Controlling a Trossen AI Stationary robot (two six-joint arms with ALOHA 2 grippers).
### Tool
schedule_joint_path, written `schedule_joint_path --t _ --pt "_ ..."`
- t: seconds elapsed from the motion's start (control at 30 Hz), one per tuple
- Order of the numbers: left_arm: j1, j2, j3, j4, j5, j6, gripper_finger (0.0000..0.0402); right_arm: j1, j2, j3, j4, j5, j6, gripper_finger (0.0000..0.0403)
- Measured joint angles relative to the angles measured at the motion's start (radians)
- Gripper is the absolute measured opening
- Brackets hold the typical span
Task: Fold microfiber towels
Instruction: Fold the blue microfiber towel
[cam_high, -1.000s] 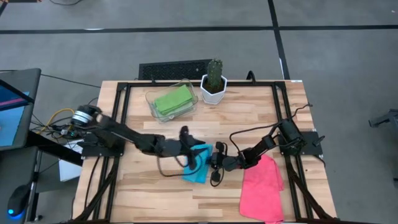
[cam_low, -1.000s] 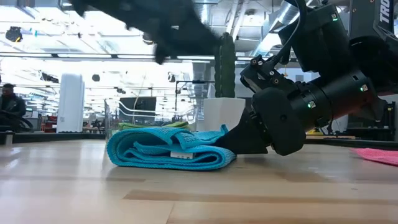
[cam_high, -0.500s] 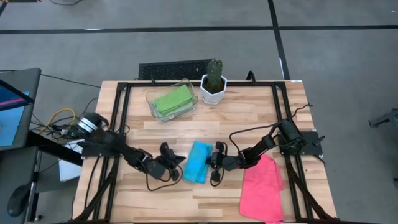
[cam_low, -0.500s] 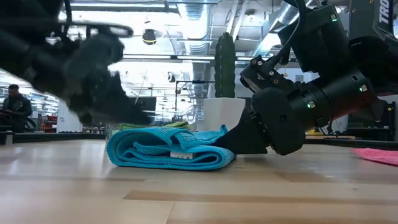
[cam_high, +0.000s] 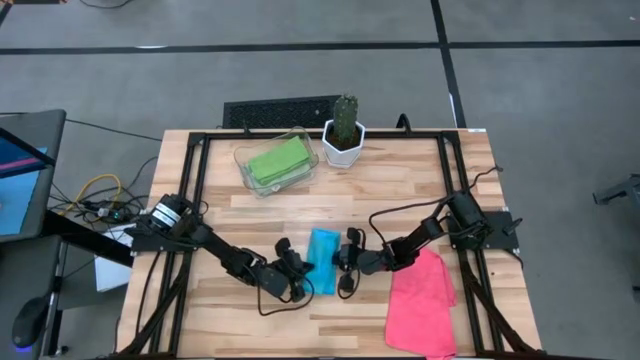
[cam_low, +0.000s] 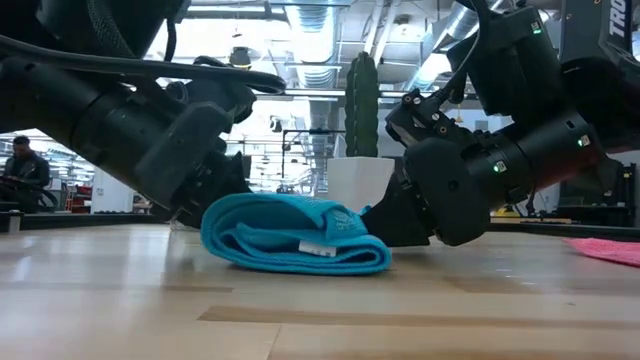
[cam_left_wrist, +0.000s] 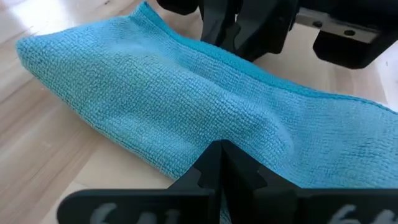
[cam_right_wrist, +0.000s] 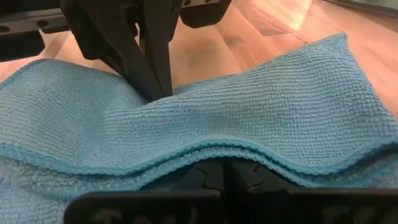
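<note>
Left gripper (cam_high: 298, 275) — fingers pressed together, pinching one long edge of the folded cyan towel (cam_high: 323, 260) at mid-table; right gripper (cam_high: 342, 262) — likewise clamped on the opposite edge; cloth looped, ribbed microfibre, small white tag showing low down; hot pink towel (cam_high: 421, 304) flat nearby — its far corner cut off.

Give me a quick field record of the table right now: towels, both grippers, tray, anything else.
active towel: folded cyan blue microfiber towel, table centre
left gripper: left gripper shut, pressed against the cyan towel's left side
right gripper: right gripper shut on the cyan towel's right edge
waiting towel: hot pink microfiber towel, spread flat, front right
stored towel: bright green microfiber towel, folded inside clear plastic tray, back left
other: cactus in white pot, back centre
surface: wooden table
</note>
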Motion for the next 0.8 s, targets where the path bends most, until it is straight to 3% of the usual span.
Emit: schedule_joint_path --t 0.23,0.57,0.7,0.8 --pt "0.008 0.000 0.000 -0.010 -0.003 -0.008 0.0000 0.017 -0.131 -0.002 -0.219 0.033 0.020 0.0020" --pt "0.011 0.000 0.000 -0.009 -0.016 -0.009 0.0000 0.099 -0.319 -0.001 -0.564 0.265 0.136 0.0018" --pt "0.011 0.000 0.000 -0.009 -0.020 -0.009 0.0000 0.113 -0.315 -0.002 -0.433 0.320 0.092 0.0016" --pt "0.012 0.001 -0.001 -0.008 -0.036 -0.009 0.0000 0.098 -0.284 0.003 -0.224 0.252 -0.043 0.0014"
